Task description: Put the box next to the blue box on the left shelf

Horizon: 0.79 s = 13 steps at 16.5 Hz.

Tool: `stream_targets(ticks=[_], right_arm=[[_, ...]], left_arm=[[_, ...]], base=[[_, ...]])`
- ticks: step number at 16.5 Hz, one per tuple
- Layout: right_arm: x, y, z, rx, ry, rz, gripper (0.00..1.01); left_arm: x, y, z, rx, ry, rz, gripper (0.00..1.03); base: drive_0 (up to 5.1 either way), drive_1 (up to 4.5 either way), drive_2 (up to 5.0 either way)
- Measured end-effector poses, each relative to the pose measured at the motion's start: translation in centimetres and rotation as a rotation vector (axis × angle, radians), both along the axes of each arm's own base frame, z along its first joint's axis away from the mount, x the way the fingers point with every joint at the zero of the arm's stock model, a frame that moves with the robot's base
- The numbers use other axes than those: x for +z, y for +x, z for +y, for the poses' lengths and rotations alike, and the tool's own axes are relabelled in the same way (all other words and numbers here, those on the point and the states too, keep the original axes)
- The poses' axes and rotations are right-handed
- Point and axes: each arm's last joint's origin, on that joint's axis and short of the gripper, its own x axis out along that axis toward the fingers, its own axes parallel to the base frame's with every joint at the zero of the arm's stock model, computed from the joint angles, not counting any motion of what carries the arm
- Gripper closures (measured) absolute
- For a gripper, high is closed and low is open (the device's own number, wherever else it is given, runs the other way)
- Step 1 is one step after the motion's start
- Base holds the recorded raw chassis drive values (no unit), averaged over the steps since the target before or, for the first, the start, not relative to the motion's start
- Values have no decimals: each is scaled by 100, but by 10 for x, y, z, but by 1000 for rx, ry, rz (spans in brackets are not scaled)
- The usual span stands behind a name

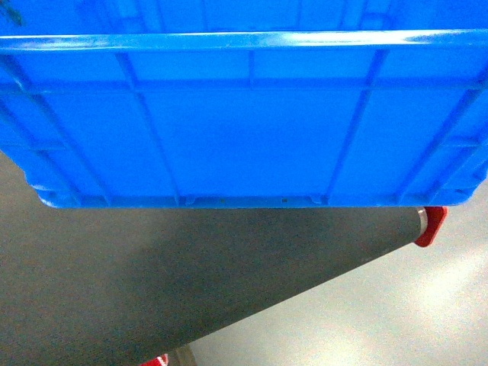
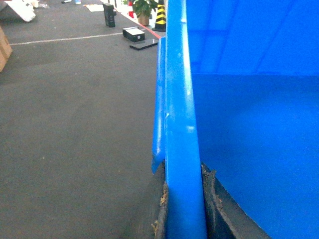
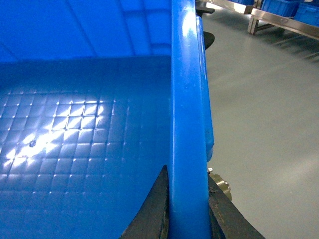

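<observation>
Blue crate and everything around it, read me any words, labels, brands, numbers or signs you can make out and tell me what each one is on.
No text can be read in any view.
The box: plain ribbed walls and rim, no label or number showing.
Black items on the floor in the left wrist view: too small and blurred to show any marking.
Black-and-yellow striped post: stripes only, no words.
Blue crates on the metal racks: no marking visible.

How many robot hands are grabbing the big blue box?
2. The left hand pinches the rim on one side of the box, and the right hand pinches the rim on the opposite side.
</observation>
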Motion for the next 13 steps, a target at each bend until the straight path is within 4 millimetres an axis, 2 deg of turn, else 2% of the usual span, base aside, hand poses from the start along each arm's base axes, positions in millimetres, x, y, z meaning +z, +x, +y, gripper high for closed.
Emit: stream_targets(ticks=[13], right_arm=[[0,0,0,-2,0,-1,92]], left_arm=[[0,0,0,0,0,0,91]], base=[[-154,-154,-154]])
